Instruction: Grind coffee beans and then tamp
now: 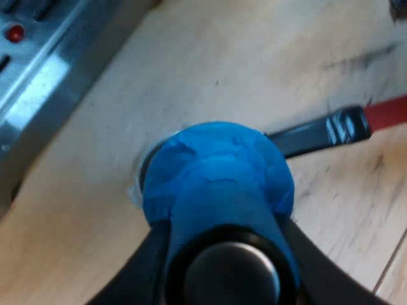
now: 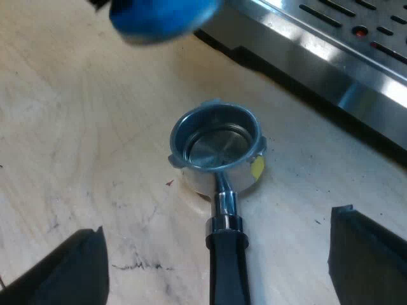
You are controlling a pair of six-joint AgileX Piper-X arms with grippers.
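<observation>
- The pale wooden surface [image 2: 95, 159] carries the holder.
- The espresso machine [image 2: 331, 44] shows its steel drip tray, close to the holder.
- The metal holder [image 2: 216, 149] lies loose on the surface, basket up and bare inside.
- The blue tamper [image 1: 216, 178] hangs over the holder, clear of the basket.
- The left pincer [image 1: 222, 254] grips the tamper.
- The right pincer [image 2: 216, 248] is spread wide astride the dark handle, not touching it.

Shiny metal holder [image 2: 216, 149] rests on scuffed wooden table [image 2: 76, 127]
</observation>
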